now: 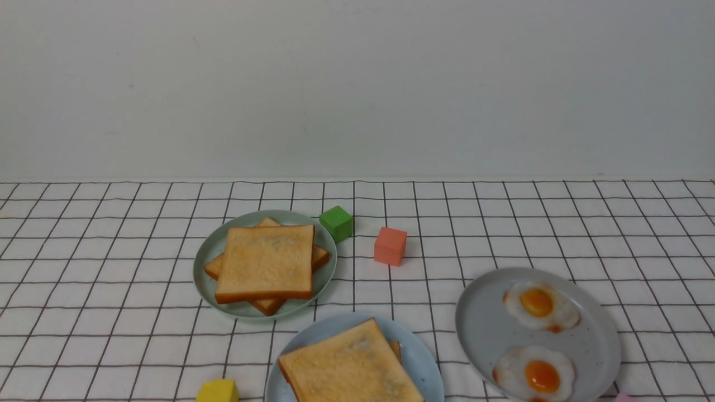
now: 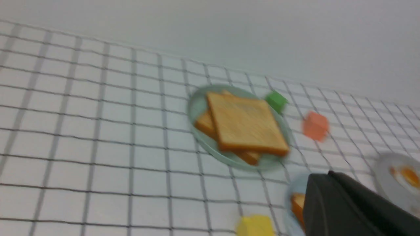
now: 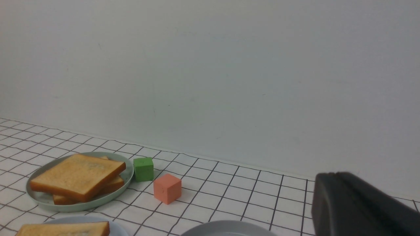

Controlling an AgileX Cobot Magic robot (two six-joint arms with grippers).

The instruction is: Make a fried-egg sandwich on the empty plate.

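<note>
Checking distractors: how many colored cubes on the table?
3 clearly: green cube beside the sage-green plate, salmon cube mid-table, yellow cube at the near edge. A pink sliver bottom-right may be a fourth.

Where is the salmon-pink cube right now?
In the front view, the salmon-pink cube stands mid-table, right of the green cube, behind the blue plate.

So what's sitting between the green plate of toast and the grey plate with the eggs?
In the front view, a salmon cube stands on the checked cloth between the green plate and the grey plate; the green cube and the blue plate of toast are there too.
</note>
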